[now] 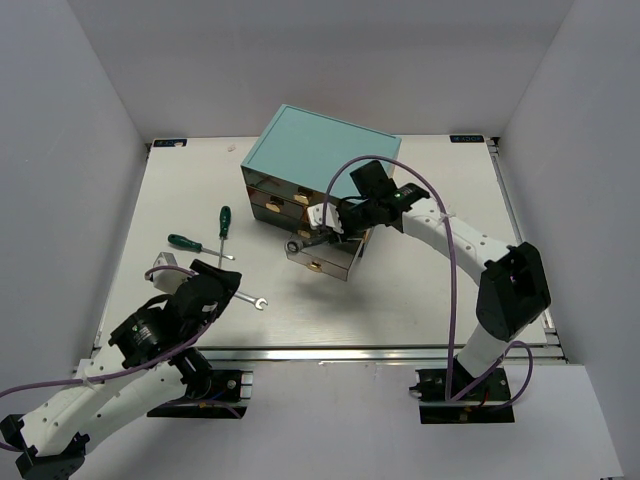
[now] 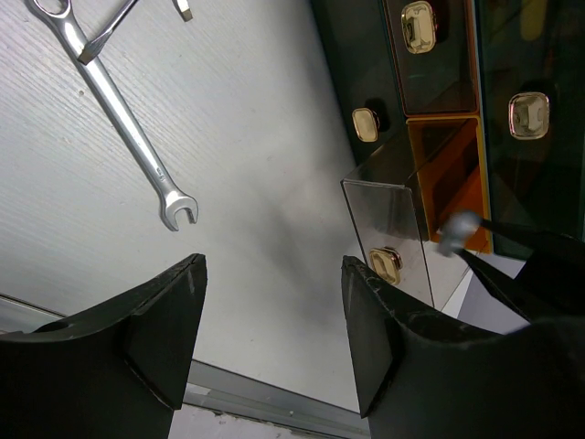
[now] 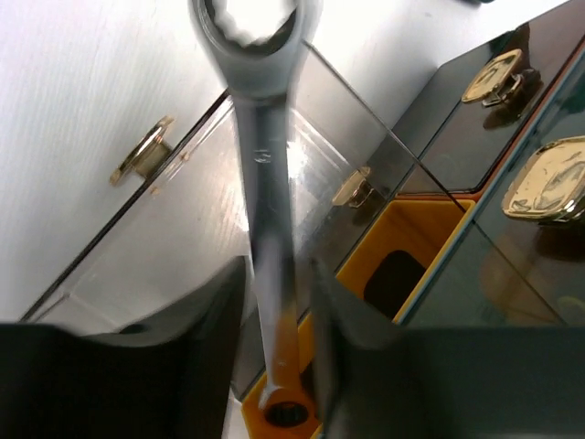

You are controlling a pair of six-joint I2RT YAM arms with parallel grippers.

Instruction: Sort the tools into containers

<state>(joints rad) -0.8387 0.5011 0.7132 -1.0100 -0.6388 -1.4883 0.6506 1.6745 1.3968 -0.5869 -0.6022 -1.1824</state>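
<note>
The teal chest (image 1: 325, 145) stands mid-table with its lowest clear drawer (image 1: 322, 260) pulled out. My right gripper (image 1: 335, 230) is opening around a silver wrench (image 1: 305, 241) over that drawer. In the right wrist view the wrench (image 3: 265, 174) runs between the fingers of my right gripper (image 3: 279, 270), above the clear drawer (image 3: 183, 229) with its gold handle (image 3: 142, 151). My left gripper (image 1: 222, 290) is open and empty, just left of a second wrench (image 1: 250, 298) lying on the table. That wrench (image 2: 128, 128) lies beyond my left gripper (image 2: 274, 265). Two green-handled screwdrivers (image 1: 224, 222) (image 1: 186, 242) lie at the left. The yellow-and-black screwdriver is out of view.
Closed drawers with gold handles (image 2: 419, 23) fill the chest front, and an orange inner wall (image 3: 411, 247) shows behind the open drawer. White walls enclose the table on three sides. A metal rail (image 1: 330, 352) runs along the near edge.
</note>
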